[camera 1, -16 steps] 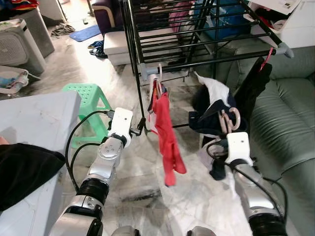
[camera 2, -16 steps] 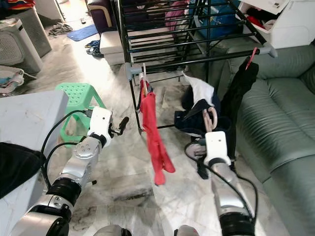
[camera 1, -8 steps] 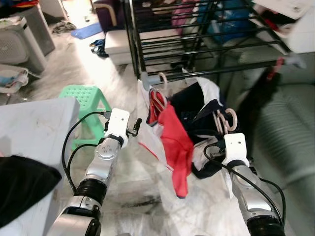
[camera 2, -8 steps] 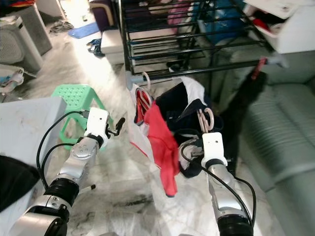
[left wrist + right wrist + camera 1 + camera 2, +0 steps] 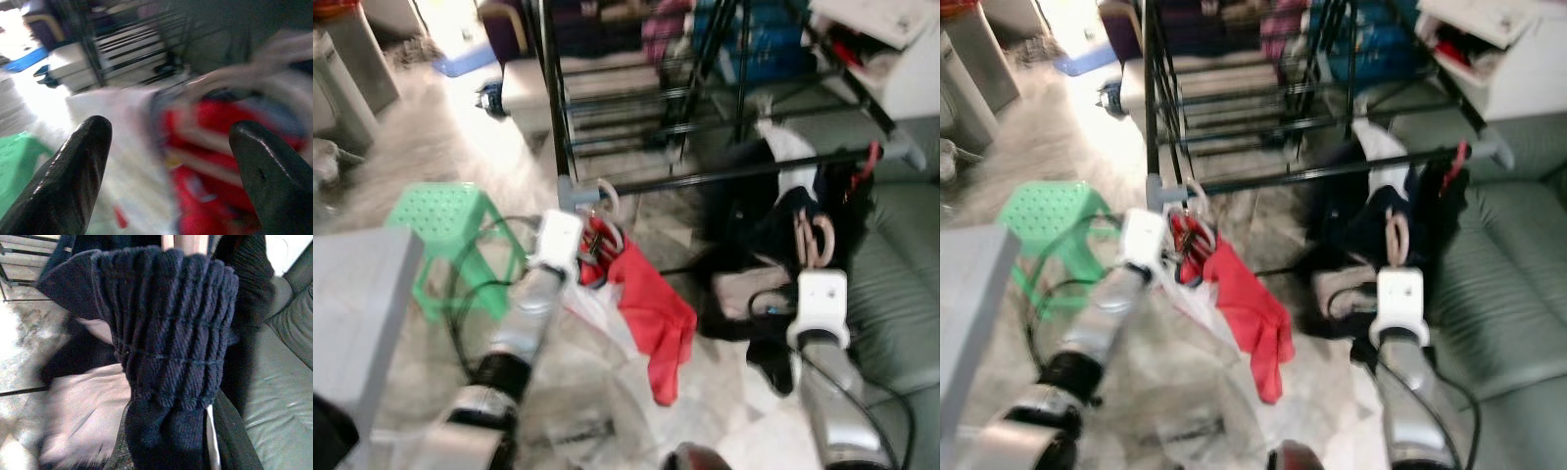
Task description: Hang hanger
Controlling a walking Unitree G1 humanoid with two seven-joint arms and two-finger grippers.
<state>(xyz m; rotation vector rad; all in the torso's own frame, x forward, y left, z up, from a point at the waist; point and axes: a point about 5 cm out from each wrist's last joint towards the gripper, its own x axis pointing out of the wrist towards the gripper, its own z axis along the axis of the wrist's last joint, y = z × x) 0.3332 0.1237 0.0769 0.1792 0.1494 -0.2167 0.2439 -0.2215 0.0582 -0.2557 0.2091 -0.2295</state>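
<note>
A pale hanger [image 5: 606,199] carrying a red garment [image 5: 656,318] hooks on the near rail's end of the black drying rack [image 5: 734,174]. My left gripper [image 5: 590,257] is right at that hanger's neck. In the left wrist view it [image 5: 171,129] is open, its fingers [image 5: 80,166] spread wide, with the blurred red garment [image 5: 220,147] just beyond them. My right gripper [image 5: 815,262] holds up a bundle of pink hangers [image 5: 813,235] with dark clothes, just under the rail. A navy knit garment [image 5: 166,323] hides its fingers.
A green plastic stool [image 5: 440,211] stands left of my left arm, with a grey table [image 5: 357,294] nearer me. A green sofa [image 5: 901,274] lies on the right. White cloth [image 5: 597,318] hangs to the left of the red garment. The picture is blurred.
The camera has swung and blurred. My left gripper has closed in on the red garment's hanger, which has swung. My right gripper's bundle sits higher, nearer the rail.
</note>
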